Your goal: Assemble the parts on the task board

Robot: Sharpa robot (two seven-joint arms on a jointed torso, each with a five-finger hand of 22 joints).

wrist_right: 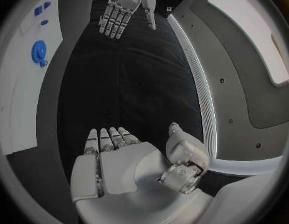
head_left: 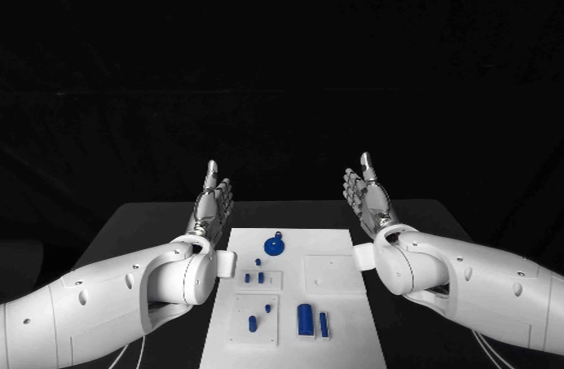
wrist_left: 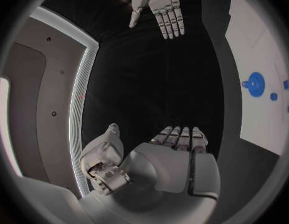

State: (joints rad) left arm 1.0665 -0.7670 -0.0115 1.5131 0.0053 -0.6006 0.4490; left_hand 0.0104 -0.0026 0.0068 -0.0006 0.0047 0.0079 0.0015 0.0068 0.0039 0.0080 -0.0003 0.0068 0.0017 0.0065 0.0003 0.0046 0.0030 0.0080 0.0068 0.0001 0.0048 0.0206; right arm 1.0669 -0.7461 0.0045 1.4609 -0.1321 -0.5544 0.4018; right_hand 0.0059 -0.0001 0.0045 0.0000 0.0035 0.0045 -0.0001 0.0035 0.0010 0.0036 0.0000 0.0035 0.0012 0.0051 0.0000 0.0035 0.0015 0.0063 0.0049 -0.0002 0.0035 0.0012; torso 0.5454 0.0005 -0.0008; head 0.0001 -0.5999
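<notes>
From the head view, one white task board [head_left: 294, 304] lies mid-table between two raised hands; the left hand [head_left: 212, 202] and right hand [head_left: 372, 194] are flat, fingers straight, holding nothing. It carries one round blue part [head_left: 274, 246] and about seven smaller ones. Both wrist views show that disc beside flat palms.

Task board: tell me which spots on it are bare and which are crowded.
On the task board, the far right corner beside the round blue part is bare, as is the plain square block at mid-right. The near-left half is crowded with small blue parts. Both the left hand and right hand are raised, open.
</notes>
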